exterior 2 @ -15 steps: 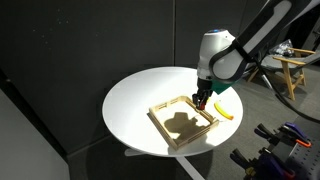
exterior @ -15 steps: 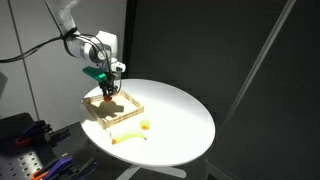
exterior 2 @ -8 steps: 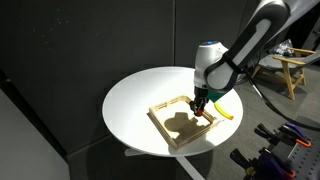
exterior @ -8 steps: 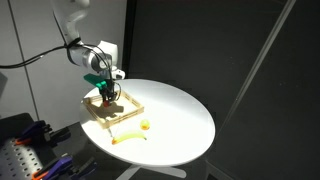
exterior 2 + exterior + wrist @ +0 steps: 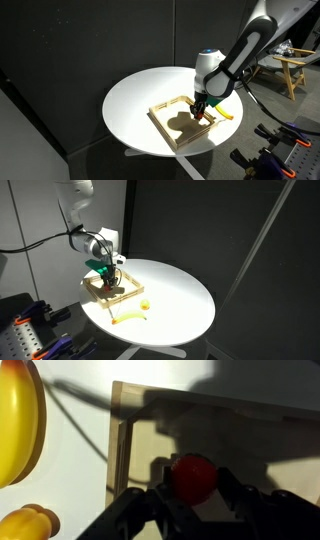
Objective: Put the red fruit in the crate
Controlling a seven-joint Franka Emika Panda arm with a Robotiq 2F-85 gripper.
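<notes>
Evidently the dark fingers (image 5: 243,497) are clamped on the small round red fruit (image 5: 193,477), which hangs over the floor of the shallow light-wood crate (image 5: 121,442), near its wall. Dropped carelessly, it could bounce over that low wall toward the curved yellow banana (image 5: 20,422).

The red fruit (image 5: 193,473) is solid red; crate (image 5: 121,445) pale, unpatterned wood; banana (image 5: 20,420) yellow with an orange-red tip; counter (image 5: 175,290) white; pincer (image 5: 196,488) black; backdrop (image 5: 240,220) dark grey.
</notes>
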